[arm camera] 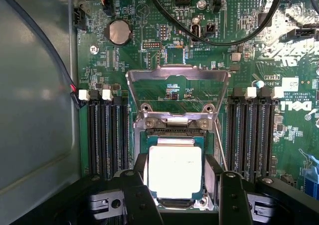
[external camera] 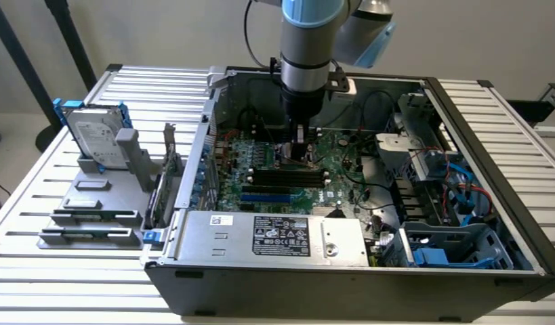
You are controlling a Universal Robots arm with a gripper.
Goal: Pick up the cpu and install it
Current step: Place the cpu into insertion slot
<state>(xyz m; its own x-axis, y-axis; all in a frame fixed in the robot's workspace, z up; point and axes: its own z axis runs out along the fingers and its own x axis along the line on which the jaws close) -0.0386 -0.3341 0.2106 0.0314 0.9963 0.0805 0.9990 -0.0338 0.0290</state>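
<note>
The cpu (arm camera: pixel 174 172), a small square chip with a silvery top and a thin green rim, lies level in or just above the socket (arm camera: pixel 172 131) on the green motherboard (arm camera: pixel 279 56). My gripper (arm camera: pixel 176 169) straddles it, with a black finger pressed to each of two opposite sides, so it is shut on the chip. The socket's metal load plate (arm camera: pixel 177 75) stands flipped open just beyond the chip. In the exterior view the gripper (external camera: pixel 300 159) reaches straight down into the open computer case (external camera: pixel 350 281), over the middle of the board.
Black memory slots (arm camera: pixel 104 135) (arm camera: pixel 254 135) flank the socket. Black cables (arm camera: pixel 199 33) run over the board beyond it. The case's grey wall (arm camera: pixel 35 110) is close by. A hard drive (external camera: pixel 95 135) stands in a grey holder at the exterior view's left. The power supply (external camera: pixel 277 233) sits at the case front.
</note>
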